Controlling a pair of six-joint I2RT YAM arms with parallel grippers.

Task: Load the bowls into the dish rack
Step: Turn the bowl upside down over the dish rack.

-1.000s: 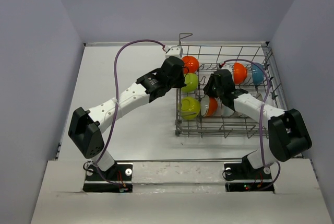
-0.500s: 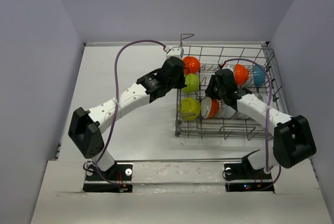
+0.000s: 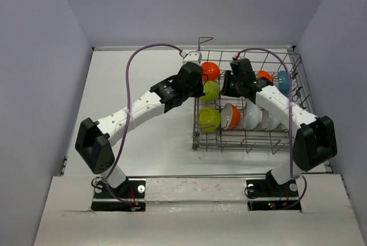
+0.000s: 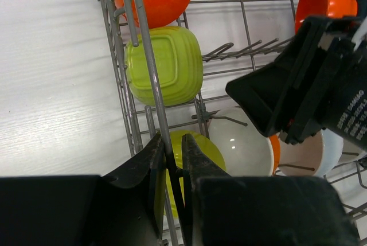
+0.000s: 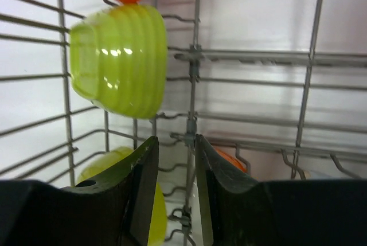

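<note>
The grey wire dish rack (image 3: 252, 143) stands on the right of the table. It holds orange-red (image 3: 209, 70), yellow-green (image 3: 210, 90) (image 3: 209, 118), orange (image 3: 232, 117) (image 3: 265, 75), blue (image 3: 282, 79) and white (image 3: 255, 117) bowls on edge between its tines. My left gripper (image 3: 198, 85) is at the rack's left side, shut on the top rim wire (image 4: 143, 57), its jaws (image 4: 172, 143) pinching it. My right gripper (image 3: 225, 85) hovers over the rack's rear-left part, open with nothing held (image 5: 174, 140), facing the ribbed yellow-green bowl (image 5: 120, 57).
The rack's raised corner handle (image 3: 202, 41) sticks up at the back left, beside a small white block (image 3: 191, 58). Purple cables (image 3: 129, 85) loop above both arms. White table (image 3: 143, 68) lies left of the rack, and grey walls close in all round.
My right gripper has risen from the front row's orange and white bowls and moved to the rack's rear-left. The left gripper has stayed on the rim wire.
</note>
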